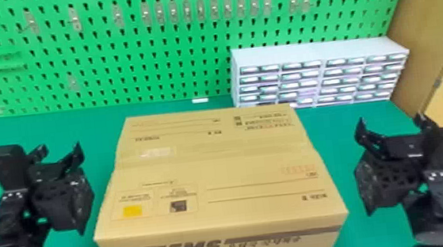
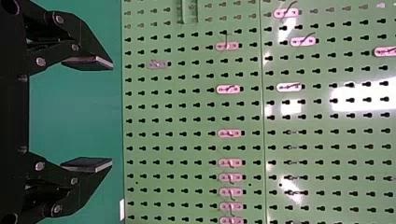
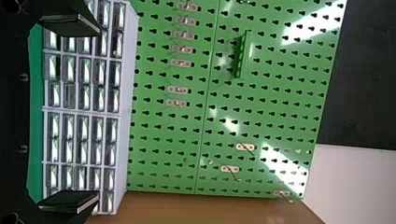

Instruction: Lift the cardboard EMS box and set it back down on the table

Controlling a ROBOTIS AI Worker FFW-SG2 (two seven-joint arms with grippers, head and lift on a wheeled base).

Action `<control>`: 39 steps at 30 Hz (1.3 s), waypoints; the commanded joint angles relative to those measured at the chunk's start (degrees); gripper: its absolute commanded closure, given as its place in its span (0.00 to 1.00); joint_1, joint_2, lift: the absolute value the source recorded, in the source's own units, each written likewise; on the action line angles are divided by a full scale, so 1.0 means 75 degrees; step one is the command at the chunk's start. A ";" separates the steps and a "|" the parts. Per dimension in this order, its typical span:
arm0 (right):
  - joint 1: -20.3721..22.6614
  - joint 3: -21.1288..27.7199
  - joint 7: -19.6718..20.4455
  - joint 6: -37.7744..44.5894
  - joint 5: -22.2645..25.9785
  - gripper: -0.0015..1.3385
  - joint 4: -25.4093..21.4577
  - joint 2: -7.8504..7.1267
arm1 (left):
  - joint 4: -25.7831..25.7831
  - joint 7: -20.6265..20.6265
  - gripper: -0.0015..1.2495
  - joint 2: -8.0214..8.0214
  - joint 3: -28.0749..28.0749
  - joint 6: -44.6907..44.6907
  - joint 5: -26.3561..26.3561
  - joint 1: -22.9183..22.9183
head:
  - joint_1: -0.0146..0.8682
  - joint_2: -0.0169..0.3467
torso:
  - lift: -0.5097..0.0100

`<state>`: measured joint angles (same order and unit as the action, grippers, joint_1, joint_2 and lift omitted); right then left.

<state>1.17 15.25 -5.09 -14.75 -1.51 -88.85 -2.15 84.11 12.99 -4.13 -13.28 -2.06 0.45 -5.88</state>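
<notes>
the tan cardboard box sits on the flat green table, the black two-fingered left gripper at nine o'clock and right gripper at three, both wide apart and empty, probably placed to squeeze its sides.

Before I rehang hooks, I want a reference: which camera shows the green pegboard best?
The head view: it shows the green pegboard end to end, top cut off. The left wrist view shows a stretch with hooks; the right wrist view, its upper edge and one end.

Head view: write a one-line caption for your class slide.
EMS box on a green table, between the open left gripper and open right gripper.
</notes>
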 commanded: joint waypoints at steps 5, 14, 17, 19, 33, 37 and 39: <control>-0.0015 -0.0017 0.0000 0.0034 0.0026 0.06 0.0000 -0.0041 | 0.0000 0.0002 0.41 0.0000 -0.0035 0.0006 0.0010 -0.0001 | 0.78 0.01 | 1.00; -0.0015 -0.0029 0.0000 0.0022 0.0061 0.06 0.0000 -0.0076 | 0.0000 0.0002 0.41 0.0000 -0.0046 0.0006 0.0010 -0.0001 | 0.78 0.01 | 1.00; -0.0015 -0.0029 0.0000 0.0010 0.0061 0.06 0.0000 -0.0064 | 0.0000 0.0002 0.41 0.0000 -0.0035 -0.0006 0.0010 -0.0001 | 0.78 0.01 | 1.00; -0.0003 -0.0017 0.0000 0.0010 0.0049 0.06 0.0000 -0.0064 | 0.0000 0.0002 0.41 0.0000 -0.0023 0.0006 0.0010 -0.0013 | 0.78 0.01 | 1.00; -0.0003 -0.0041 0.0000 0.0010 -0.0103 0.06 0.0011 -0.0006 | 0.0000 0.0002 0.41 0.0000 -0.0011 -0.0006 0.0022 0.0011 | 0.78 0.01 | 1.00; -0.0015 0.0065 0.0000 -0.0037 -0.0185 0.06 0.0011 0.0088 | 0.0000 0.0002 0.41 0.0000 -0.0023 0.0006 0.0022 -0.0001 | 0.78 0.01 | 1.00; -0.0015 0.0111 0.0000 -0.0060 -0.0220 0.06 0.0011 0.0111 | 0.0000 0.0002 0.41 0.0000 -0.0023 -0.0006 0.0022 -0.0001 | 0.78 0.01 | 1.00</control>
<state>1.09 15.41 -5.10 -14.83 -2.64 -88.77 -1.81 84.11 12.99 -4.13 -13.43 -2.10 0.61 -5.83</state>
